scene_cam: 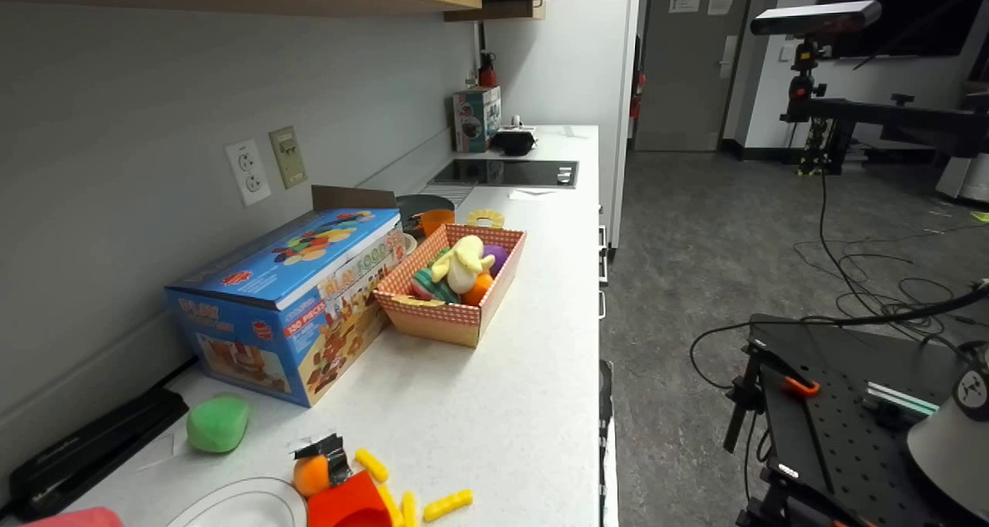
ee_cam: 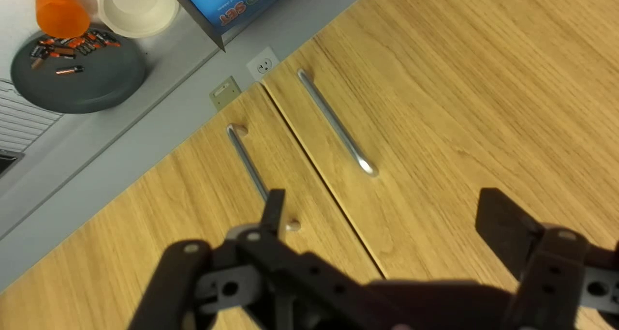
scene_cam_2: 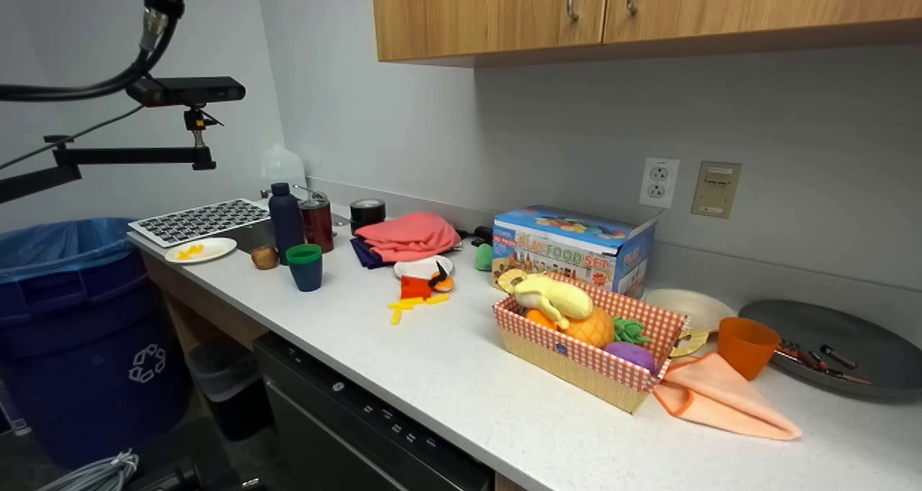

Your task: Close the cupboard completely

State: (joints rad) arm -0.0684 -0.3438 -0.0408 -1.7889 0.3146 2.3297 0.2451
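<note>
So the cupboard (scene_cam_2: 490,16) runs along the upper right in an exterior view, and in the wrist view its doors (ee_cam: 435,117) look pretty much flush, just a thin seam (ee_cam: 317,172) between them. The gripper (ee_cam: 382,214) at the bottom there is spread wide, holding nothing, probably 'cause shutting doors takes a push, not a grip.

You are in a kitchenette, seemingly within a lab: your white bench (scene_cam: 541,318) has a black cooktop (scene_cam: 502,173) set into it, a wooden cupboard (scene_cam_2: 490,12) overhead and a dishwasher (scene_cam_2: 338,408) beneath, while a bracket-mounted camera (scene_cam: 815,20), a black-and-white patterned board (scene_cam_2: 205,221), loose cables (scene_cam: 900,303) on the floor (scene_cam: 680,226) and a perforated black platform (scene_cam: 842,434) show you the lab side of it.
</note>
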